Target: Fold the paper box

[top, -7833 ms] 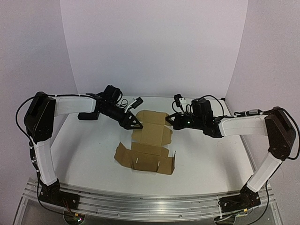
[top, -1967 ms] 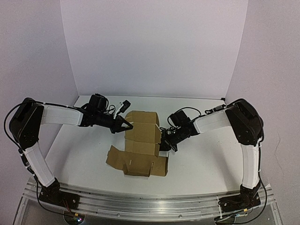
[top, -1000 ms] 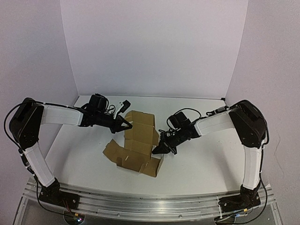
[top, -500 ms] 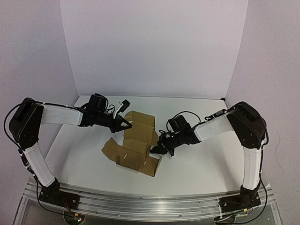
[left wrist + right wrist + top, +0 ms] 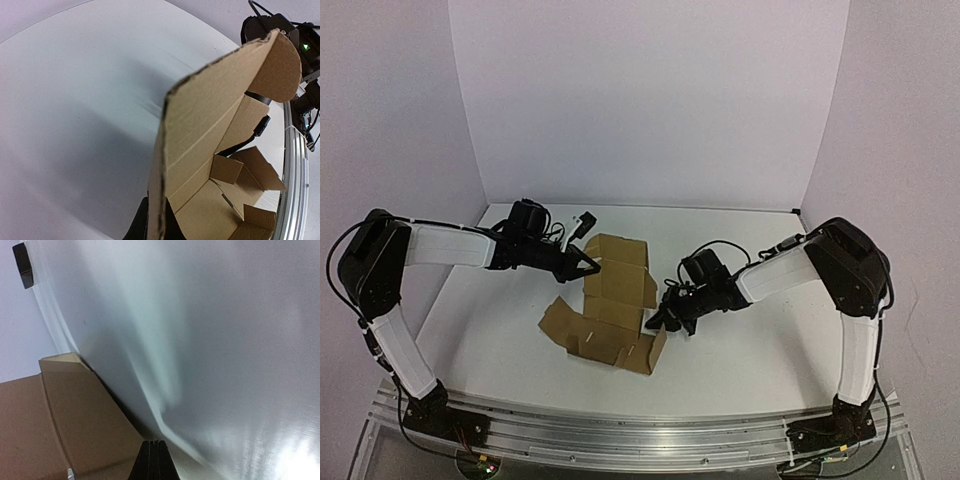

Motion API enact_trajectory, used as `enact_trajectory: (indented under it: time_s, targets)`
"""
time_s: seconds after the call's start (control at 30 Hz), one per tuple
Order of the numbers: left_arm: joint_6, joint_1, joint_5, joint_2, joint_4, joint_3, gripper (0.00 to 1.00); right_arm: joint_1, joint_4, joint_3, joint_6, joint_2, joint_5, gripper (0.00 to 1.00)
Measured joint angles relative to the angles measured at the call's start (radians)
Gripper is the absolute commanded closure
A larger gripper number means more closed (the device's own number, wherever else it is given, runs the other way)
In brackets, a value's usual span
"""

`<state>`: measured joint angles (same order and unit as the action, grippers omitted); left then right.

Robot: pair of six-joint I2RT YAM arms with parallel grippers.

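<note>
White counter (image 5: 770,345) carries the half-folded paper box (image 5: 610,300) at centre, its far panel clamped in the left pincer (image 5: 592,266), and the closed, empty right pincer (image 5: 656,322) at its right edge could shove it free or crumple it.

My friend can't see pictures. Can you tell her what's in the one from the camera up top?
A half-folded brown paper box sits in the middle of a white table, partly standing up. The left gripper pinches its far left edge, and the shut right gripper points at its right side.
</note>
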<state>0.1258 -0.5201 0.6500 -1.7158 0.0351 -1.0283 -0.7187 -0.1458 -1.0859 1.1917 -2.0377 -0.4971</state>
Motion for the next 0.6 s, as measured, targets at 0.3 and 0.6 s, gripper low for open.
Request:
enact_trajectory:
  time_s: [0.3,0.6]
  targets:
    - [0.052,0.0,0.049,0.033,-0.011,0.0,1.0,0.019,0.258,-0.059,-0.247,0.138,0.131,0.97]
    - [0.179,0.0,0.058,0.033,-0.017,0.0,1.0,0.017,0.41,-0.071,-0.579,0.393,0.34,0.51]
